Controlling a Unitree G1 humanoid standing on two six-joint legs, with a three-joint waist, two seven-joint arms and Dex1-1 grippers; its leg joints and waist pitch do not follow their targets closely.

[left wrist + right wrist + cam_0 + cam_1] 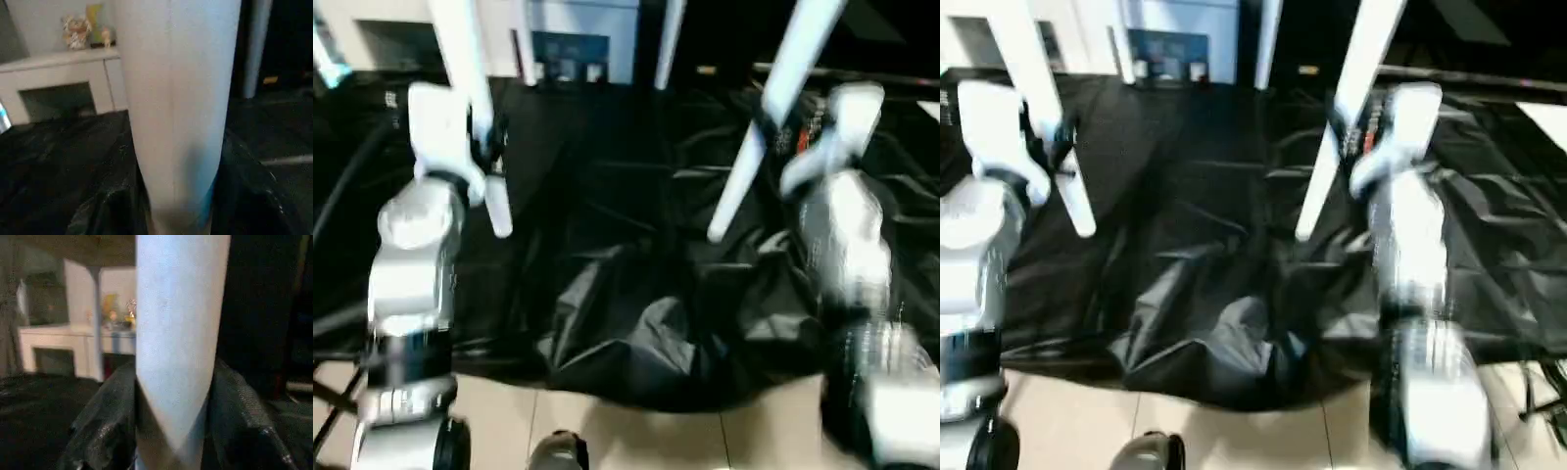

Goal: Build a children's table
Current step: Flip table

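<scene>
Each arm is raised with one white table leg in its gripper. The left gripper (481,147) is clamped on the left leg (470,93); the wrist view shows that leg (178,112) filling the space between its black fingers (105,213). The right gripper (781,132) is clamped on the right leg (773,117), and its black fingers (102,421) flank the leg (178,342) on both sides. Both legs hang with their lower ends free in the air, clear of the sheet below, and their upper ends pass out of view at the top. The left leg tilts slightly; the right leg slants more steeply. Two further white legs (669,39) stand behind. All four appear to rise to a tabletop above the view, but motion blur prevents confirmation.

If you are lowering the assembled table, keep both wrists level with each other so that neither socket joint is levered. Match the two descents. Bring the free ends down onto a flat part of the sheet, not onto a fold. Do not release either leg until its end bears weight.

The work surface is a black plastic sheet (626,294) spread over a table and bunched into a heap near you. Pale floor tiles (636,436) show below its near edge. A white cabinet (63,83) with small ornaments on top stands against the far wall.
</scene>
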